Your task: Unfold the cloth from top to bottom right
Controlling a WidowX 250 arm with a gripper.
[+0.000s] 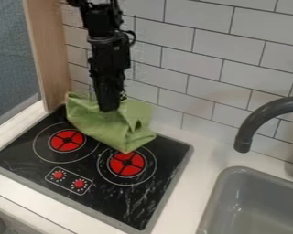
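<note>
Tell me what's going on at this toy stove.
A black robot arm has its hand down at the upper part of a green cloth. The cloth lies creased over the back of the black cooktop, its lower tip reaching the right-hand burner. It looks not yet fully unfolded.

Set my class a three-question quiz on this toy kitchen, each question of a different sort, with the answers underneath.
1. True or false: the black robot hand is positioned at the crumpled green fabric cloth.
2. Multiple choice: in the picture, the cloth's lowest corner overlaps which part of the flat black stovetop?
A) the round red left burner
B) the round red right burner
C) the small red knobs
3. Fill in the blank: the curved dark grey faucet is next to the grey ____.

Key: 1. True; 2. B; 3. sink.
</note>
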